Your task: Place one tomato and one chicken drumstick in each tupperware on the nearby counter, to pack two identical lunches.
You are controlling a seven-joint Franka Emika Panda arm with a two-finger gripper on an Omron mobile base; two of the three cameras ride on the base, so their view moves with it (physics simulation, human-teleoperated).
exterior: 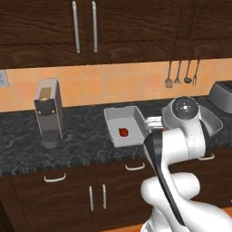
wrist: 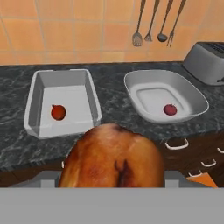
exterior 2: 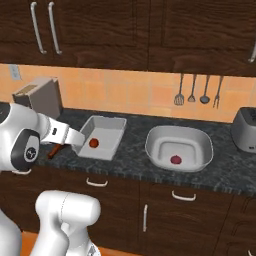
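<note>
End effector fingertips hidden behind held chicken drumstick (wrist: 113,156)

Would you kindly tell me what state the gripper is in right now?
Gripper: closed on a drumstick, short of the counter.

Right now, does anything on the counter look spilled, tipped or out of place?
Nothing stands out. The rectangular tub and the rounded tub both sit upright on the counter, each with one tomato inside. The pincer holds a drumstick, not yet in either tub.
</note>
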